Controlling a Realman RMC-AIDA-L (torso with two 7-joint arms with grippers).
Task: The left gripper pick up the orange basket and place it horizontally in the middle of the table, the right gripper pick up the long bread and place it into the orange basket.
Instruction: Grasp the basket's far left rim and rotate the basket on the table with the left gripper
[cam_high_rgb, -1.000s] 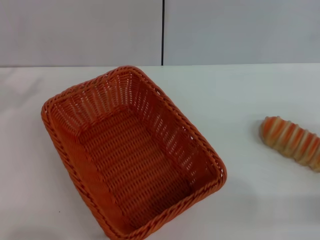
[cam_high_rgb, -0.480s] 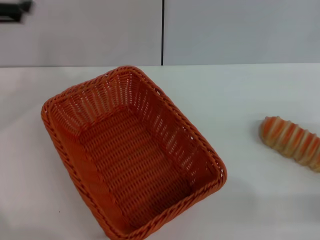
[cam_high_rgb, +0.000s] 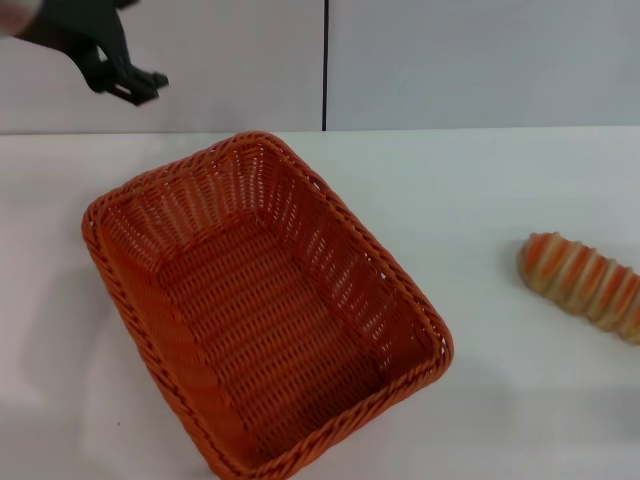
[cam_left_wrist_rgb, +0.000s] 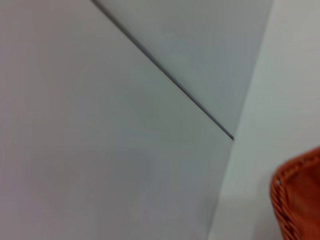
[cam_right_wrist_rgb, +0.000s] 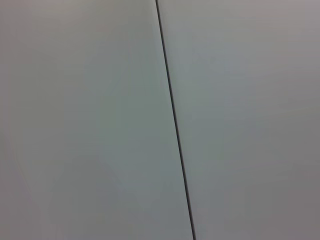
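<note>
Backdrop: you face a pale grey wall (cam_high_rgb: 480, 60) behind the work, split by one thin dark vertical seam (cam_high_rgb: 325, 64); your right wrist view shows only that wall and seam.
Bench: white and flat (cam_high_rgb: 500, 200), its far edge meets the wall.
Orange basket: you see the orange basket (cam_high_rgb: 262, 300) resting on the bench left of centre, turned at a slant so that its long sides run from far-left to near-right. Its near corner runs to the lower edge of your head view. It sits mouth up and holds nothing. One curve of its braided rim also shows at the edge of your left wrist view (cam_left_wrist_rgb: 298, 200).
Long bread: the long bread (cam_high_rgb: 583, 284) lies flat on the bench at your far right, well apart from the basket, partly cut off by the frame edge. It angles slightly, with its rounded end toward the basket.
Left claw: you find the left claw (cam_high_rgb: 138, 88) up in the far left corner of the head view, in the air against the wall, beyond and above the basket's far-left corner and touching nothing. Its fingers are spread.
Right claw: out of sight in all your views.
</note>
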